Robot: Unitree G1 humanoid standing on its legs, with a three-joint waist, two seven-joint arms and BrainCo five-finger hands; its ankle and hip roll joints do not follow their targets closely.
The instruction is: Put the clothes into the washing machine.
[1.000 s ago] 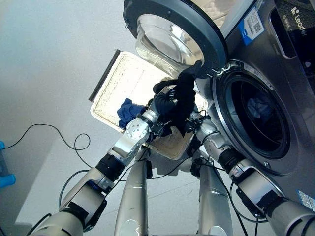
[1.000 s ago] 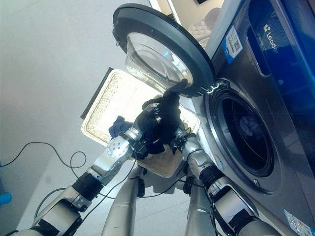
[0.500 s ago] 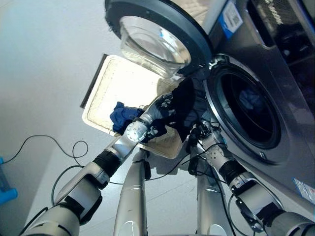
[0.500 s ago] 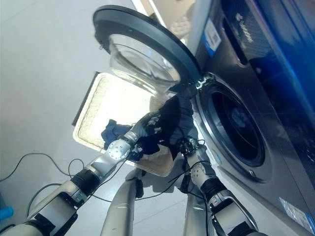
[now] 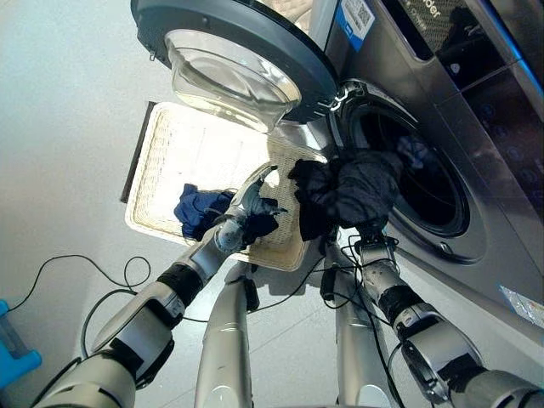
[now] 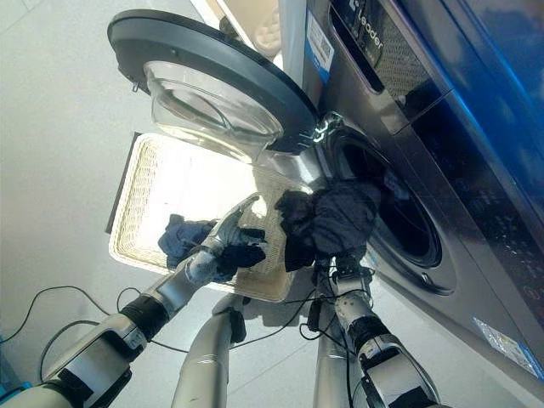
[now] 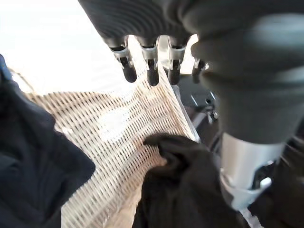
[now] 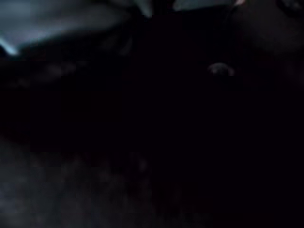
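A bunched dark grey garment hangs at the mouth of the washing machine's drum, partly over its lower rim. My right hand is buried under this garment, above its wrist. My left hand hovers open over the near corner of the white wicker basket, fingers straight. A small black cloth lies on the basket's weave just below that hand. A blue garment lies inside the basket. A pale bluish cloth shows inside the drum.
The round glass door stands swung open above the basket, left of the drum. The machine's grey front fills the right side. A blue object sits on the floor at the lower left.
The dark garment has gone from in front of the door hinge to the drum's mouth, now atop my right arm. My left hand has let go and dropped back over the basket. The camera has shifted.
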